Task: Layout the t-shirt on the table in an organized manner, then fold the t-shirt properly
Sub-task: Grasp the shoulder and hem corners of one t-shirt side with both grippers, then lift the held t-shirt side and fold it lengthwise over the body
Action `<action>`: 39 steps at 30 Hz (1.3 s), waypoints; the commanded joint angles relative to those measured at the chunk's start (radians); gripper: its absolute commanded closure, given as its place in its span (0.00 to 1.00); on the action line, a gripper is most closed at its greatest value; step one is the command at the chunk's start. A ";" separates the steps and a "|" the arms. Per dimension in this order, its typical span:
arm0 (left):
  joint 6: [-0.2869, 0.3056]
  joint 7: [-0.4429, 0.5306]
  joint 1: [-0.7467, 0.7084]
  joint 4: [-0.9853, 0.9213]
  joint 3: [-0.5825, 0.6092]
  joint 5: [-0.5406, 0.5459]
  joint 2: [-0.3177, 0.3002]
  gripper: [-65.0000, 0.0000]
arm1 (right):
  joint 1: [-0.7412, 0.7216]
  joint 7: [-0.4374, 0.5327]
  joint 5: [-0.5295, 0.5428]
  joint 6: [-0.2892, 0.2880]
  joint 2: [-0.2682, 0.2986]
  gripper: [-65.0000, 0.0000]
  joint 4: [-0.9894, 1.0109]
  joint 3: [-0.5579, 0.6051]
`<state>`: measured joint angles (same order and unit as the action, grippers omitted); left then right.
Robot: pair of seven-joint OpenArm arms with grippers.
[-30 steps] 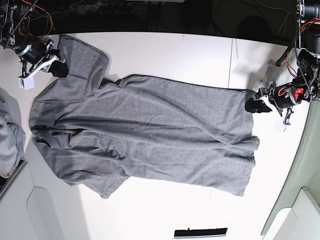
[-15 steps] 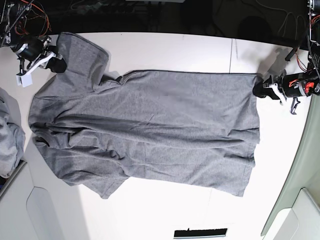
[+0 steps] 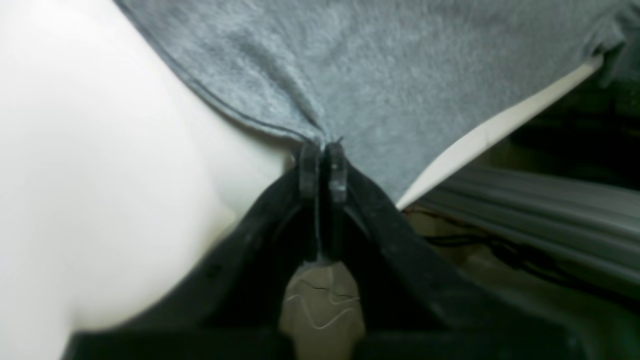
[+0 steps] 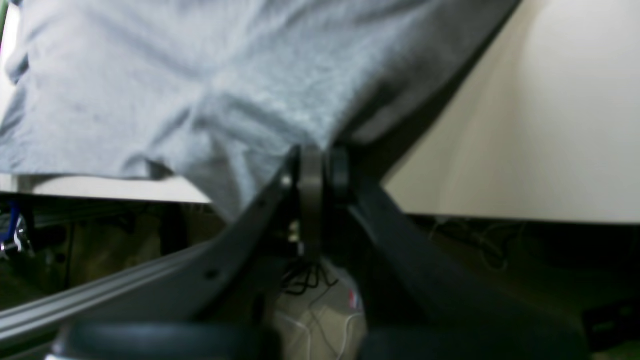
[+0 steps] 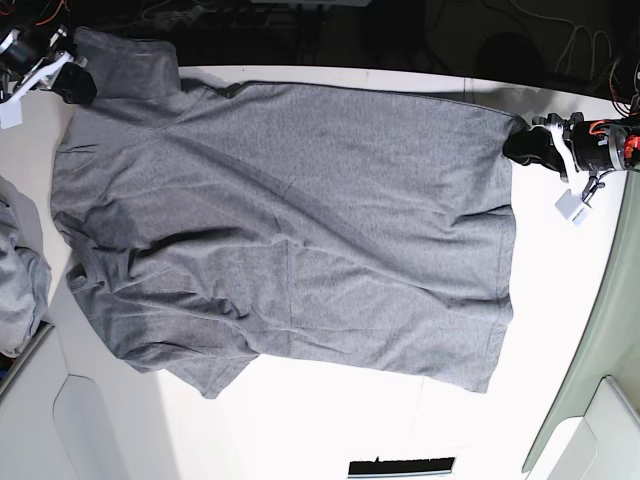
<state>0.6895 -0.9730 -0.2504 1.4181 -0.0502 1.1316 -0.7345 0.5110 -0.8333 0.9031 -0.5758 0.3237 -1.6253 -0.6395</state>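
The heather-grey t-shirt (image 5: 290, 220) lies spread on the white table (image 5: 330, 425), neck side to the left, hem to the right. My left gripper (image 5: 518, 142) is shut on the far hem corner; in the left wrist view its closed fingertips (image 3: 322, 165) pinch the shirt's edge (image 3: 380, 75). My right gripper (image 5: 80, 85) is shut on the far sleeve at the table's back left; in the right wrist view it (image 4: 317, 167) clamps grey cloth (image 4: 200, 85). The far edge is pulled taut near the table's back edge.
A paler bluish-grey cloth bundle (image 5: 18, 285) lies at the left edge. A dark strip (image 5: 400, 466) sits at the front edge. White moulded parts (image 5: 60, 420) stand at front left and at front right (image 5: 600, 430). Cables and dark space lie behind the table.
Both grippers have pulled the shirt's far edge toward the back of the table. The body has slid back and stretched flatter; the sleeve fold has opened out.
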 commanded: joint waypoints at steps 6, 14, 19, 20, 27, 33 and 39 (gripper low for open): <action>0.009 -0.005 -0.127 0.096 -0.175 0.049 -0.024 1.00 | 0.112 -0.002 0.075 -0.016 0.017 1.00 -0.095 -0.082; 0.009 0.001 -0.206 0.166 -0.287 0.073 -0.017 1.00 | 0.146 -0.015 0.137 -0.026 0.005 1.00 -0.120 -0.120; 0.009 0.049 -0.176 0.166 -0.291 0.046 0.001 1.00 | 0.084 -0.014 0.134 -0.031 0.006 1.00 -0.120 -0.120; 0.009 0.048 -0.164 0.166 -0.291 0.031 0.005 1.00 | 0.062 -0.013 0.121 -0.031 0.006 1.00 -0.120 -0.120; 0.009 0.114 -0.079 0.153 -0.290 -0.116 0.072 1.00 | -0.099 -0.012 0.036 -0.030 0.006 1.00 -0.112 -0.105; 0.009 0.166 0.045 0.050 -0.290 -0.223 0.129 1.00 | -0.243 0.008 -0.052 -0.026 0.009 1.00 -0.039 -0.006; 0.009 0.180 0.169 -0.069 -0.285 -0.262 0.131 1.00 | -0.386 0.056 -0.142 -0.023 0.012 1.00 0.082 0.083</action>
<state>0.6930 -0.8108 -0.0883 1.3369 -0.3275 0.8616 -0.5812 0.1341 -0.8051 0.7460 -0.5991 0.3157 -1.5265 -0.5507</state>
